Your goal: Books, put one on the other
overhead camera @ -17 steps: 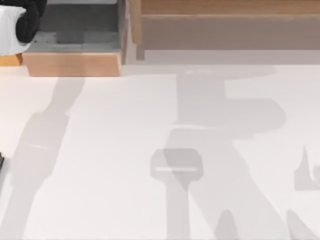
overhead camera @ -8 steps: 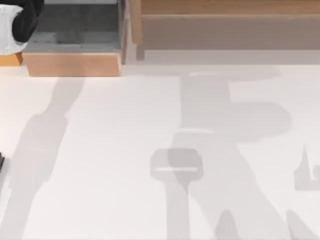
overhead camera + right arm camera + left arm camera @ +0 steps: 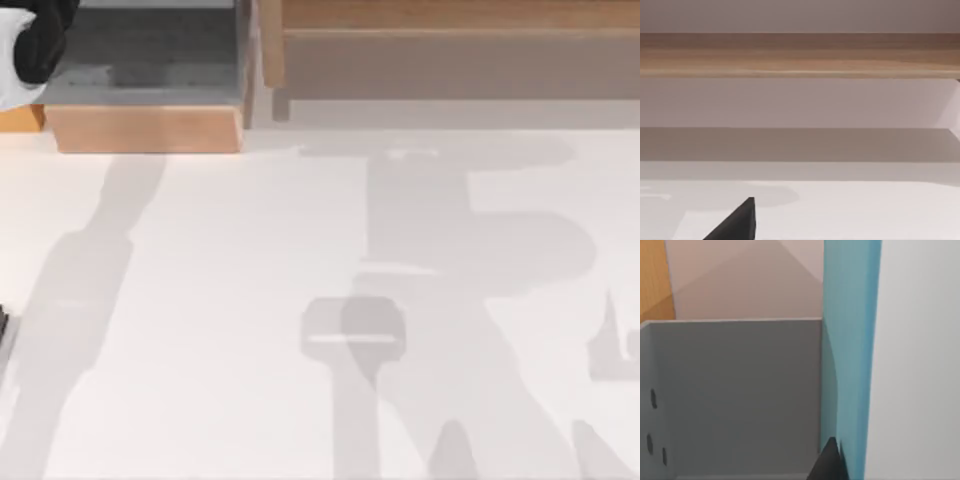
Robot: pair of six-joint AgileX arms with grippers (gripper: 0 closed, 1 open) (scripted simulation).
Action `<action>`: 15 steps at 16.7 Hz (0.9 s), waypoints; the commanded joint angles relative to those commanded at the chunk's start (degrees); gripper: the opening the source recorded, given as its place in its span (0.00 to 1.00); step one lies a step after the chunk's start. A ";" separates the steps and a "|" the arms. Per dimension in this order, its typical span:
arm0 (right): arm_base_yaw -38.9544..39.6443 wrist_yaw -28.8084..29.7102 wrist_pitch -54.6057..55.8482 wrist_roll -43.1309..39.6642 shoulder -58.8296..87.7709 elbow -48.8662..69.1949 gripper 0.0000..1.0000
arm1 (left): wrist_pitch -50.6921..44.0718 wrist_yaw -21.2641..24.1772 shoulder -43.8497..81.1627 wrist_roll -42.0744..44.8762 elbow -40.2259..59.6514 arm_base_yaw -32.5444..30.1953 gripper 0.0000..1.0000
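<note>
A blue slab, judged to be 1 of the books, is seen upright in the middle of the left wrist frame, its face pressed against a white surface at the frame's right. Whether that white surface is the 2nd book cannot be told. A grey box wall stands just beside the slab across the frame's lower left.

The left gripper is seen as a dark tip at the bottom edge, close against the slab; whether it is apart, together or clamped on anything cannot be told. In the top view the left arm sits in the upper left corner, over a grey tray with a wooden front.

The right gripper is seen at the lower left of its own frame, above the table and facing a wooden shelf; its state cannot be told either.

No stack of 2 books is seen, so the task is judged barely begun: the lift, the carry and the placing are all left.
</note>
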 joint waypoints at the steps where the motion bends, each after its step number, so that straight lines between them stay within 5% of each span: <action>1: 0.00 0.00 0.00 0.00 0.00 0.00 1.00 | -0.03 1.56 -1.66 1.78 -0.96 0.55 0.00; 7: 0.00 0.00 0.00 0.00 0.00 0.00 1.00 | -0.89 18.37 -20.45 24.82 -10.76 8.76 0.00; 15: 0.00 0.00 0.00 0.00 0.00 0.00 1.00 | -9.58 42.49 -43.86 77.64 -33.29 33.25 0.00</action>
